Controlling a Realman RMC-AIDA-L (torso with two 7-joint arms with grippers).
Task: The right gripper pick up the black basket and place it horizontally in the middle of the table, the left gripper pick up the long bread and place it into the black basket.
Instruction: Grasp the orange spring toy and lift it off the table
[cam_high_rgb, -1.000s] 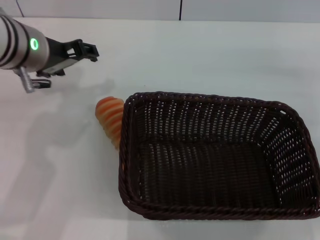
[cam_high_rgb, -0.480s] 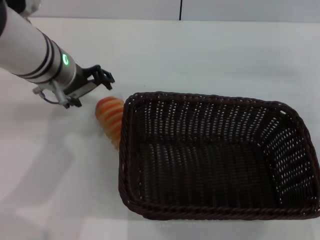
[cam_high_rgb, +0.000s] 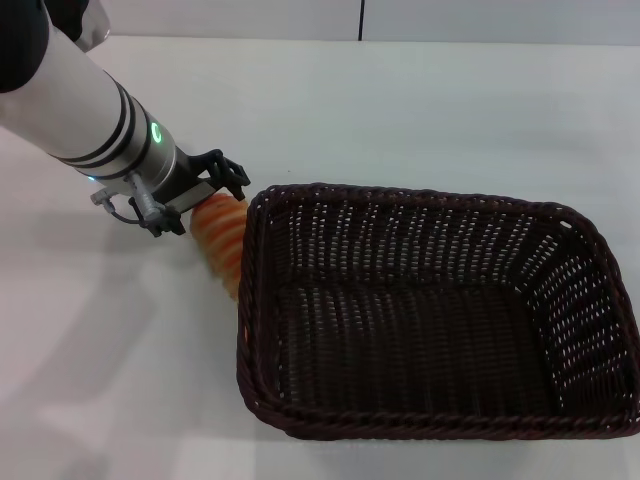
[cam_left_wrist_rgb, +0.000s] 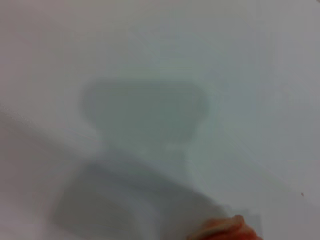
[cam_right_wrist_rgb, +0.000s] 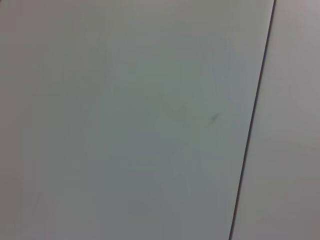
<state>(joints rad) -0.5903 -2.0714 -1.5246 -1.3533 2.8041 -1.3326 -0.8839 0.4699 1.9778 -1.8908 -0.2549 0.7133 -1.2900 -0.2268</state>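
The black basket (cam_high_rgb: 600, 250) stands lengthwise across the white table (cam_high_rgb: 450, 100), filling the middle and right of the head view, with nothing inside it. The long bread (cam_high_rgb: 222, 240), striped orange and tan, lies on the table against the basket's left wall. My left gripper (cam_high_rgb: 228, 180) hangs open right over the bread's far end, its arm reaching in from the upper left. A tip of the bread (cam_left_wrist_rgb: 225, 230) shows at the edge of the left wrist view. The right gripper is out of view.
The left arm's shadow falls on the bare table left of the bread. The table's far edge meets a grey wall (cam_high_rgb: 300, 18) at the back. The right wrist view shows only a pale surface with a dark seam (cam_right_wrist_rgb: 252, 120).
My left gripper has swung down and to the right, from the far left of the table to just above the bread's far end. Basket and bread have not moved.
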